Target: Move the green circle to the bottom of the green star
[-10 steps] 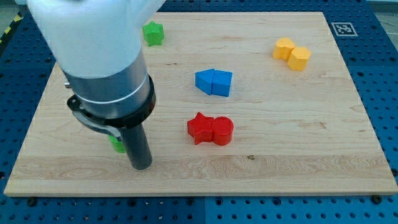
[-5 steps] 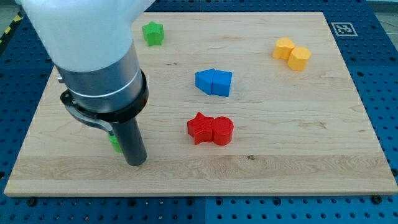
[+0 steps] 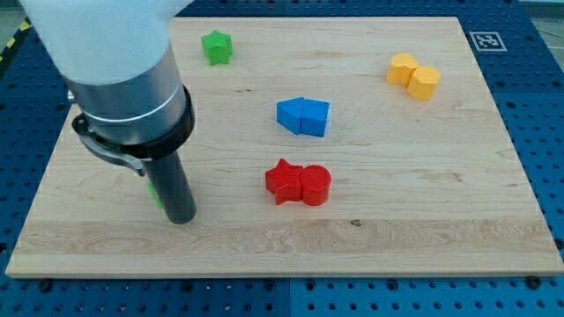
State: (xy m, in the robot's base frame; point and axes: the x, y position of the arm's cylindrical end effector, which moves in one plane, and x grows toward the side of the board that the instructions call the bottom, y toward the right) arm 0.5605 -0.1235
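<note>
The green star [image 3: 216, 47] sits near the view's top, left of centre, on the wooden board [image 3: 397, 211]. The green circle [image 3: 154, 188] is almost fully hidden behind my rod; only a thin green sliver shows at the rod's left edge, in the lower left of the board. My tip [image 3: 180, 217] rests on the board right against that sliver, on its right and lower side. The arm's grey body covers the upper left of the view.
Two blue blocks [image 3: 303, 116] touch each other at the centre. A red star [image 3: 283, 181] and a red round block [image 3: 315, 186] touch below them. Two yellow blocks [image 3: 413, 75] sit at the upper right. A marker tag [image 3: 486, 40] lies off the board's top right corner.
My rod and tip have slid to the view's left and slightly up. The green circle's visible sliver has moved left with it. The other blocks have not moved.
</note>
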